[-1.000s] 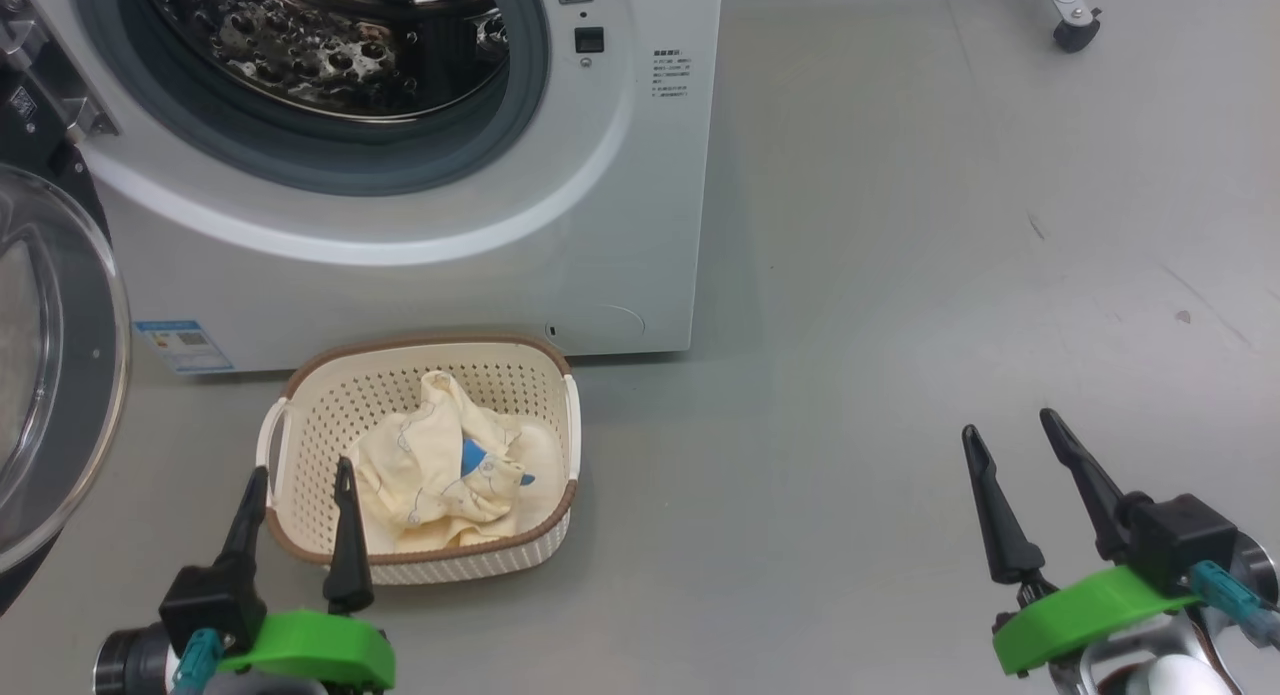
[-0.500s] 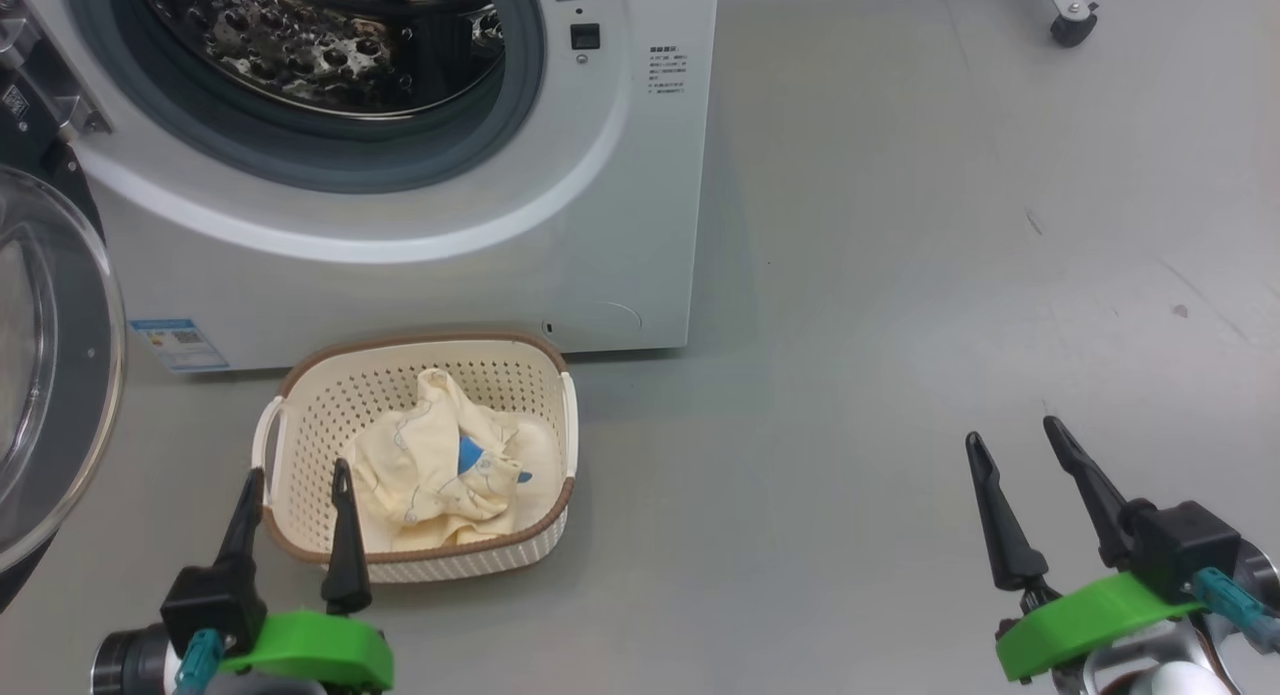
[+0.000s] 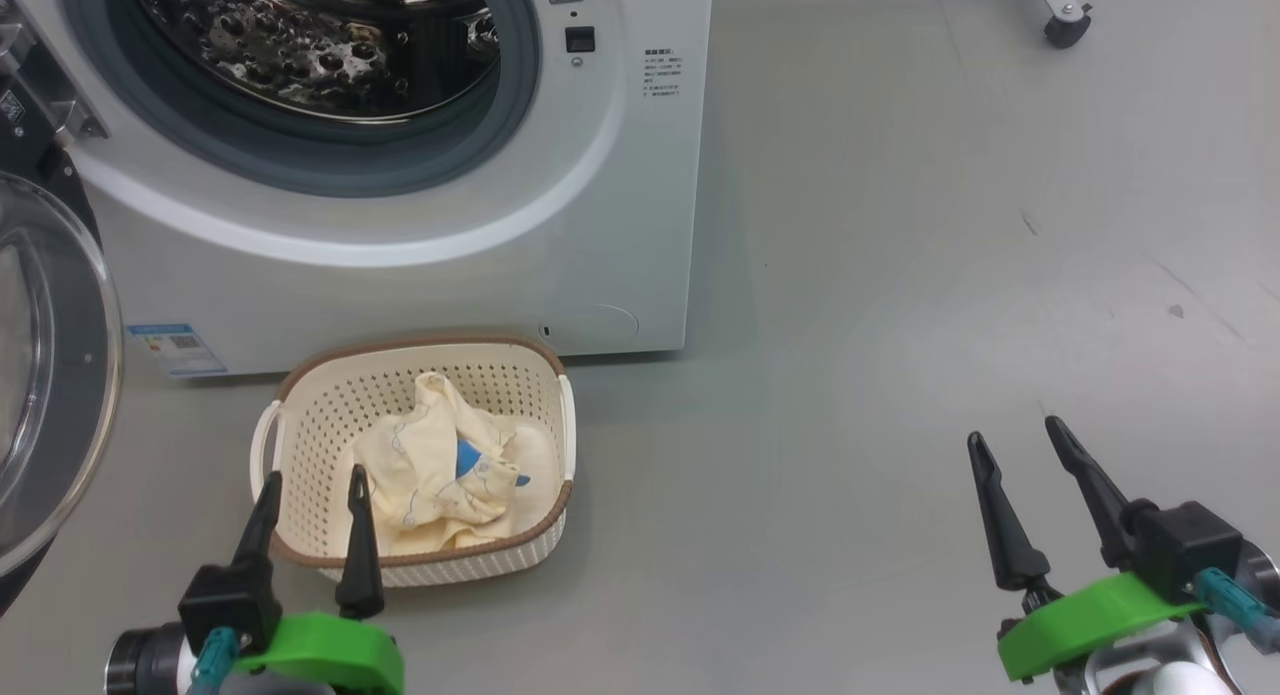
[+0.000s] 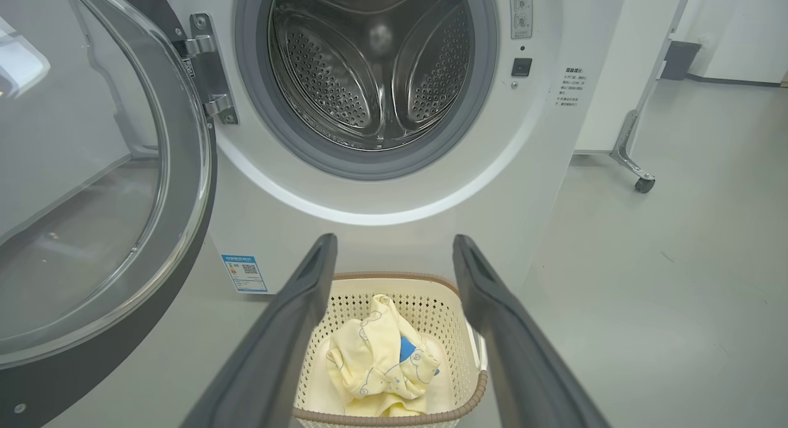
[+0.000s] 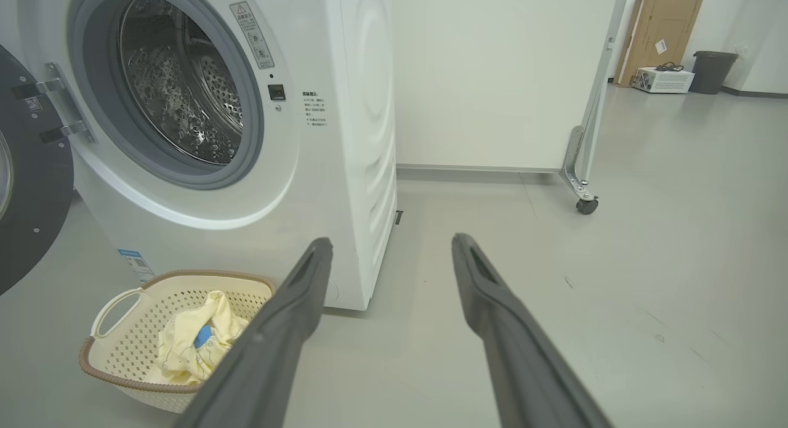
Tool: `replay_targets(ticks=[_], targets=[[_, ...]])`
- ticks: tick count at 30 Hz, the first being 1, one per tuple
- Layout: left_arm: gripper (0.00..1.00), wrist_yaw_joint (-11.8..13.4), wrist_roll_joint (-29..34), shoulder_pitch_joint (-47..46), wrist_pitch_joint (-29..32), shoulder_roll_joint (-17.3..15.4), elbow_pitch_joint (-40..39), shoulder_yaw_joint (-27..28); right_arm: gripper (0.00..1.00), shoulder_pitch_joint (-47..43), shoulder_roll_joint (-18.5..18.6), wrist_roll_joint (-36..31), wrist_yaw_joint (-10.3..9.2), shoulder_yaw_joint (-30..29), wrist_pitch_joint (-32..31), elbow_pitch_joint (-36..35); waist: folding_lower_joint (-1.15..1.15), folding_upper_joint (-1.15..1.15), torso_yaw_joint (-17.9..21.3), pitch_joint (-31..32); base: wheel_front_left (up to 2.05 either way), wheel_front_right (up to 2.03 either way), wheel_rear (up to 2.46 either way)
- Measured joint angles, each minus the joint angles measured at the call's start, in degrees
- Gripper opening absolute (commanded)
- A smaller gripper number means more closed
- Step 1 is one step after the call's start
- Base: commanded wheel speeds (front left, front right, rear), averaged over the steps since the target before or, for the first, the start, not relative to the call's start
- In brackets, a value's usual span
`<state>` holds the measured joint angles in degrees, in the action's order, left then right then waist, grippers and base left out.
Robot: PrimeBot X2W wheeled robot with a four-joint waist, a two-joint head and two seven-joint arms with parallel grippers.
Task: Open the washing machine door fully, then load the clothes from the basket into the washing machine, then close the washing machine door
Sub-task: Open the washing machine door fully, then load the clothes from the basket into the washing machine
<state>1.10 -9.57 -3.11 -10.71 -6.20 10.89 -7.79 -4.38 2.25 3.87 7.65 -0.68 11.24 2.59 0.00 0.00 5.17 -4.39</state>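
The white washing machine [image 3: 600, 225] stands with its steel drum [image 4: 369, 64] exposed. Its door [image 4: 92, 188] is swung wide open to the left, glass bowl facing me. On the floor in front sits the cream basket [image 3: 300, 430] holding the pale yellow clothes [image 3: 440, 470] with a blue patch. My left gripper [image 3: 312, 478] is open, fingertips over the basket's near left rim, apart from the clothes. In the left wrist view the fingers [image 4: 289, 329] frame the clothes [image 4: 381, 360]. Far to the right, my right gripper [image 3: 1012, 430] hangs open over bare floor.
A caster [image 3: 1065, 25] of a wheeled white panel [image 5: 492, 77] stands on the floor right of the machine. Further back are a cardboard box [image 5: 662, 37] and a dark bin [image 5: 714, 71]. Grey floor [image 3: 900, 325] spreads to the right.
My left gripper has shifted slightly to the right along the basket's near edge. The head view has drifted a little. The right gripper has barely moved.
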Motion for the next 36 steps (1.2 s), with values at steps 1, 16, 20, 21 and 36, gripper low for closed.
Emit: replay_targets(ticks=[1,16,20,21,36], targets=[[1.0,0.03,0.0,0.01,0.14,0.04,-0.02,-0.18,1.0,-0.02,0.01,-0.01,0.0,-0.05,0.0,0.0,0.0,0.0,0.01,0.01,1.23,-1.23,0.0],[1.0,1.46,-0.03,-0.13,0.64,-0.02,-0.22,-0.69,1.0,-0.05,-0.01,-0.01,0.0,-0.15,0.0,-0.08,0.01,0.0,-0.16,-0.02,1.62,-1.62,0.0],[1.0,1.47,-0.1,-0.23,0.55,-0.08,-0.12,-0.74,1.0,0.04,-0.02,-0.01,0.0,-0.14,0.0,-0.09,0.02,0.0,-0.26,-0.19,0.67,-0.67,0.0],[1.0,1.47,-0.1,-0.29,0.55,-0.05,-0.05,-0.83,1.0,0.03,-0.01,-0.01,0.0,-0.16,0.0,-0.09,0.0,0.0,-0.28,-0.23,0.47,-0.47,0.0],[1.0,2.31,-0.44,-0.29,0.07,-0.11,0.01,-1.45,1.0,0.0,-0.01,0.0,0.0,-0.24,0.0,-0.09,0.0,0.0,-0.56,-0.64,0.04,-0.04,0.0]])
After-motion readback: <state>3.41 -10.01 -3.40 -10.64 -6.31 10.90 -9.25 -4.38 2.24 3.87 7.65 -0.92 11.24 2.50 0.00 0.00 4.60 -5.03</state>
